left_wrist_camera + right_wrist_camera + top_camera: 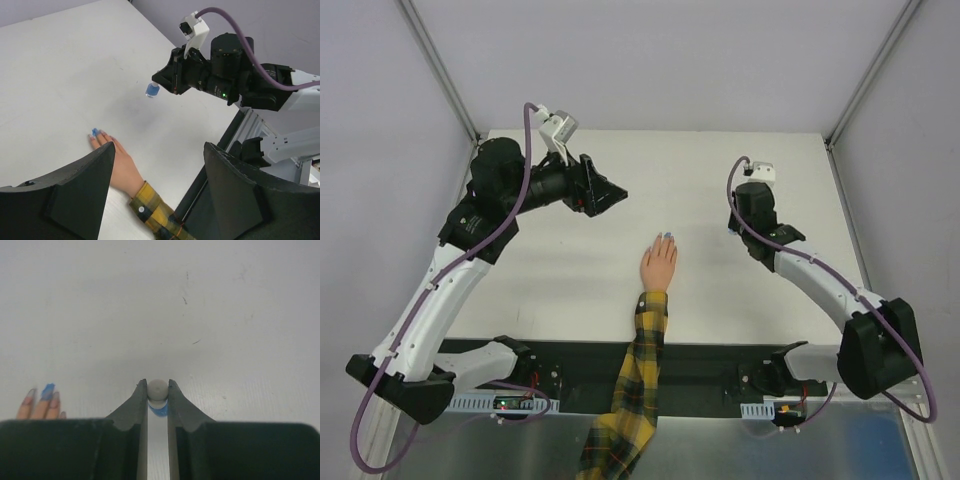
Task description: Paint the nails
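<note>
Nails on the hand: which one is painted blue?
The middle nail of the three seen by the right wrist camera, the one reaching farthest. It is bright blue; the two beside it show no blue.

Blue btl (152, 90) (white cap) above white tbl (570, 290).

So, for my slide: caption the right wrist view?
Right pincer shut on the white-capped blue bottle, one blue-painted nail far left.
</note>
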